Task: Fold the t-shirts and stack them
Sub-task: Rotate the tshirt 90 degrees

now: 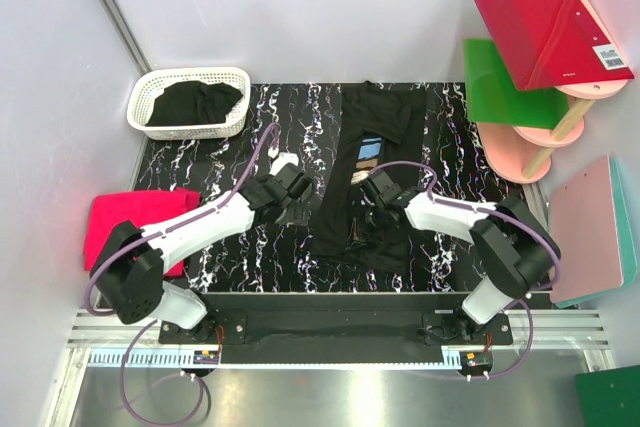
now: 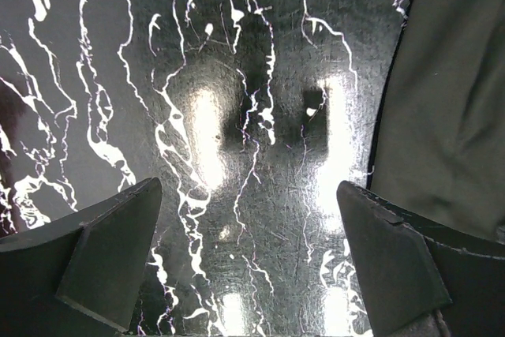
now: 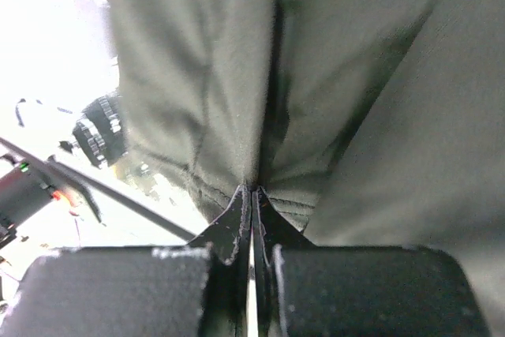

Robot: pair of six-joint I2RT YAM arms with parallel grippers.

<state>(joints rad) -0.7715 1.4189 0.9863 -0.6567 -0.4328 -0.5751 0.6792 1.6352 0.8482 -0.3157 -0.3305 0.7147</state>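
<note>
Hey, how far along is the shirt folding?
Done: a pink t-shirt lies folded at the left. In hand: right gripper shut on the half-folded black t-shirt, left gripper open beside it. Left: finishing that fold, the dark shirt in the basket, stacking.

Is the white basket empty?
No, a bunched-up black garment lies inside the white basket.

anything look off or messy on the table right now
Nothing spilled or damaged. The black t-shirt mid-table is a lopsided strip, print patch peeking out, a fold pinched in the shut right gripper. Another black cloth sits bunched in the white basket.
</note>
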